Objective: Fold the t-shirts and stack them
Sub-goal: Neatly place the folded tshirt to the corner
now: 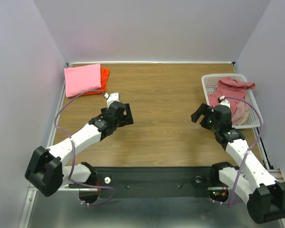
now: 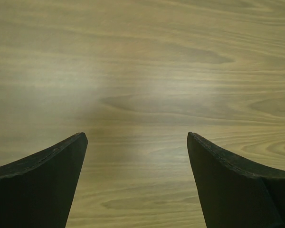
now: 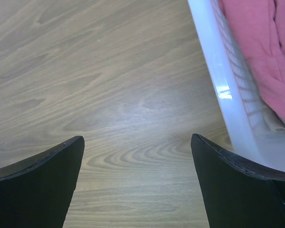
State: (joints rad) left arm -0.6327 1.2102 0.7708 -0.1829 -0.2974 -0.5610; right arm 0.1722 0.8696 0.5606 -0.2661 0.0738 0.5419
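A folded bubblegum pink t-shirt (image 1: 82, 79) lies on a folded orange t-shirt (image 1: 104, 76) at the table's far left corner. Crumpled dusty rose t-shirts (image 1: 232, 92) with a cream one (image 1: 242, 114) fill the white mesh basket (image 1: 210, 84) at the far right; the rose cloth also shows in the right wrist view (image 3: 261, 52). My left gripper (image 1: 125, 115) is open and empty over bare wood at centre left (image 2: 137, 137). My right gripper (image 1: 200, 115) is open and empty over wood just left of the basket (image 3: 137, 138).
The basket's white rim (image 3: 223, 90) runs close along the right side of my right gripper. Grey walls close in the table on three sides. A black rail (image 1: 152, 178) with the arm bases runs along the near edge.
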